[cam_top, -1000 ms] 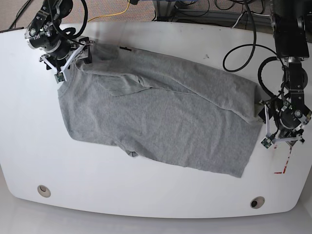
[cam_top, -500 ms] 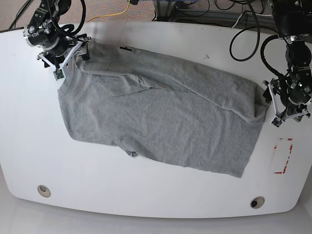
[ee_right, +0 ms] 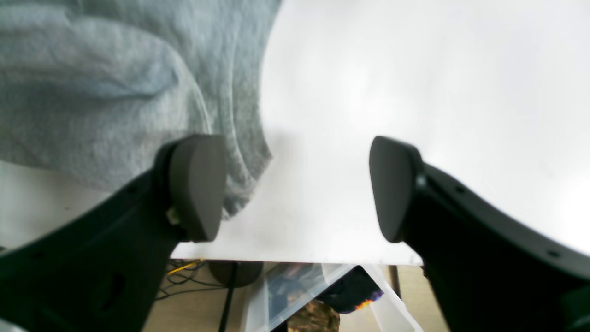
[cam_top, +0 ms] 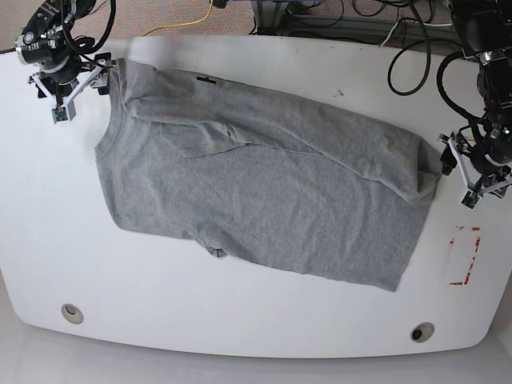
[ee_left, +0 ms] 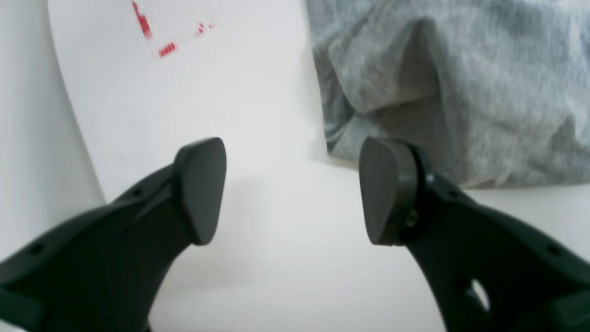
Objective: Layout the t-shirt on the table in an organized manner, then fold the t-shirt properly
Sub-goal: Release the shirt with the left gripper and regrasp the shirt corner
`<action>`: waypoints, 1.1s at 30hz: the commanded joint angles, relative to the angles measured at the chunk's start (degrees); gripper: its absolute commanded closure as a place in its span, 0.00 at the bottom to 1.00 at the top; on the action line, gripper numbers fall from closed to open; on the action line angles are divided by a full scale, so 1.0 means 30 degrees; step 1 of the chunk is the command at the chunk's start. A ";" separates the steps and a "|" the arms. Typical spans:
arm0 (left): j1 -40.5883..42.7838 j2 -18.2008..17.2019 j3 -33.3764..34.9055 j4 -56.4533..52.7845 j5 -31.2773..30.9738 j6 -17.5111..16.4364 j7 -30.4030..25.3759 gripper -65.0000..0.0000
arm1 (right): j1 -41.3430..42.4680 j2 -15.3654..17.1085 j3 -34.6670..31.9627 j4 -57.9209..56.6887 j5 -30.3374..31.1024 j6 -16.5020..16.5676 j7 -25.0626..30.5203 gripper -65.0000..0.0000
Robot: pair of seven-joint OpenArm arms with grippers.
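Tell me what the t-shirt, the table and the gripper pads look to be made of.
The t-shirt: soft heathered grey knit, probably cotton jersey; mottled weave, limp folds. The table: smooth white hard top, maybe laminate; faint sheen, rounded edges. The left gripper and right gripper pads: matte dark, likely rubber or plastic.

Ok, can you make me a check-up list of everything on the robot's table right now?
Surface: white table, two round grommet holes, red tape rectangle near one end.
Job's things: grey t-shirt spread out but wrinkled, one long fold across it, far edge bunched.
Clutter: nothing seen.
Grippers: left gripper open, empty, beside the shirt's edge; right gripper open, empty, at the other end.
Cables: black cables loop onto the table; a yellow cable behind.
Surroundings: clear bin below the table edge.
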State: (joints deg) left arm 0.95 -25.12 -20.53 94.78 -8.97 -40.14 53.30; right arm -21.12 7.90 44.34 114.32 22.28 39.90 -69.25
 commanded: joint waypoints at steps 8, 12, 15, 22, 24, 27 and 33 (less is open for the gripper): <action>-0.0449 0.0009 -0.0203 0.0186 -0.0159 0.0047 -0.0315 0.34 | -0.0006 -0.0597 0.0005 -0.1727 0.0382 0.0033 0.0447 0.28; -0.0449 0.0038 -0.0203 0.0245 -0.0159 0.0047 -0.0345 0.34 | -0.0006 -0.0744 0.0005 -0.2371 0.0499 0.0033 0.0564 0.28; -0.0449 0.0067 -0.0203 0.0274 -0.0159 0.0047 -0.0345 0.34 | -0.0065 -0.1066 -0.0112 -0.2782 0.0528 0.0033 0.1004 0.28; -0.0449 0.0067 -0.0203 0.0274 -0.0159 0.0047 -0.0345 0.34 | -0.0065 -0.1535 -0.0142 -0.3631 0.0470 0.0033 0.1444 0.29; -0.0449 0.0067 -0.0203 0.0274 -0.0159 0.0047 -0.0345 0.34 | -0.0035 -0.1535 -0.0142 -0.4130 0.0528 0.0033 0.1473 0.29; -0.0449 0.0067 -0.0203 0.0245 -0.0159 0.0047 -0.0345 0.34 | -0.0006 -0.1535 -0.0142 -0.4716 0.0528 0.0033 0.1824 0.30; -0.0449 0.0067 -0.0203 0.0127 -0.0072 0.0047 -0.0345 0.34 | -0.0065 -0.1476 -0.0142 -0.5302 0.0528 0.0033 0.2440 0.55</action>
State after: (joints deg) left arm 0.45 -23.86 -20.73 94.52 -9.08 -40.14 53.06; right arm -20.69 3.51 44.03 99.22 25.30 40.10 -59.22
